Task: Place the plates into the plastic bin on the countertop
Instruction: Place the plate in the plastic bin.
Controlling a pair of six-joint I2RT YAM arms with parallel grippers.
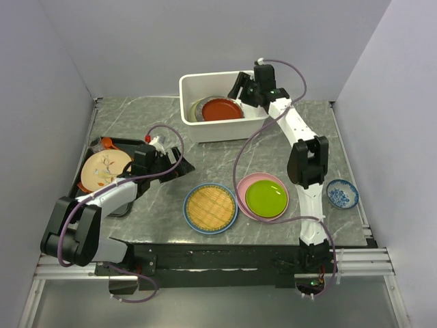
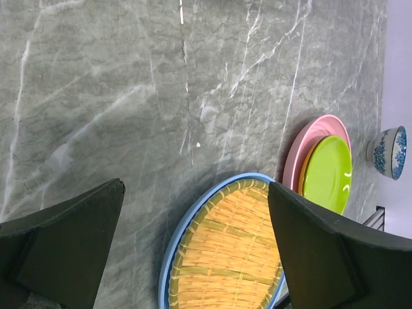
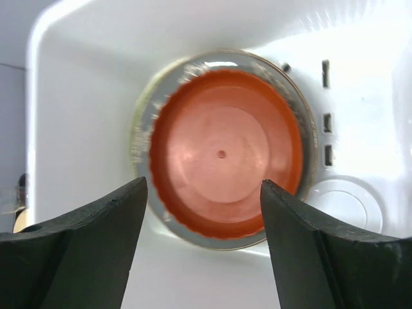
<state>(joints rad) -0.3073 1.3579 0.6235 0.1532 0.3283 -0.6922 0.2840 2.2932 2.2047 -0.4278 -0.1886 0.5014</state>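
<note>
My right gripper (image 3: 203,183) hung, jaws apart and empty, above the red plate (image 3: 222,129) lying in the plastic bin (image 3: 84,96); left gripper (image 2: 194,185) gaped too. It looked rigid, slick, breakable; I'd pinch its rim.

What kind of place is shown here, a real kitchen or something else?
Probably a lab test cell staged as a kitchen counter: plain pale walls box in a marble-look countertop, and two robot arms are bolted at its near edge.

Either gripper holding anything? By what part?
Nothing held: right gripper is open above the red plate lying in the bin; left gripper is open over countertop.
</note>
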